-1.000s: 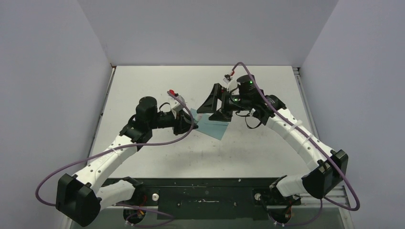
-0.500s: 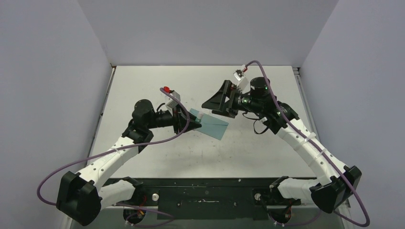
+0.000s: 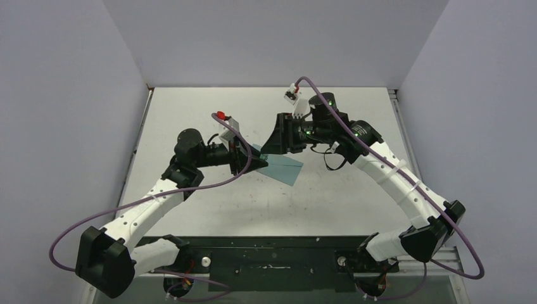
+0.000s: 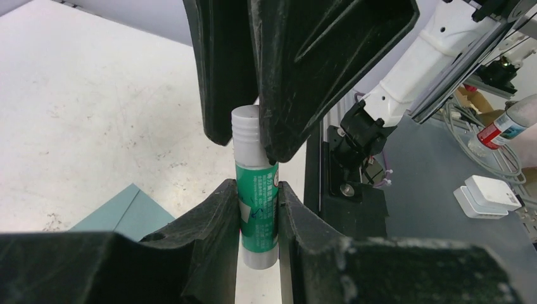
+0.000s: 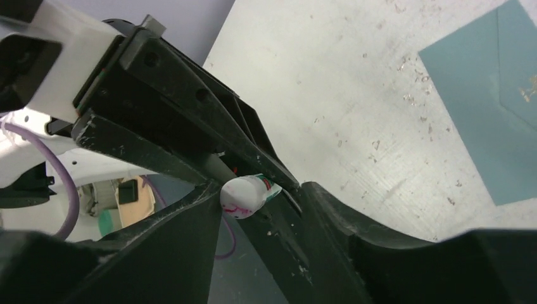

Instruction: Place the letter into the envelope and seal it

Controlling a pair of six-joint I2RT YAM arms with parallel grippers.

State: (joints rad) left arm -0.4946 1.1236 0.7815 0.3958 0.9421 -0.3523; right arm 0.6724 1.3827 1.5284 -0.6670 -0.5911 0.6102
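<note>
Sealing step: the left gripper clamps the glue stick. The right gripper flanks its white end, grip unclear. Next, pinch and pull.

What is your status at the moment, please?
Left pincer shut on glue stick. Right pincer around its cap, grip unclear. Envelope flat on table, letter not visible. No obstruction seen.

White-capped stick between R gripper tips — L gripper holding it, teal envelope at right

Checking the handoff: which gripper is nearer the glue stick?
Left. The left gripper clamps the glue stick by its green body; the right gripper has fingers flanking its white top.
</note>
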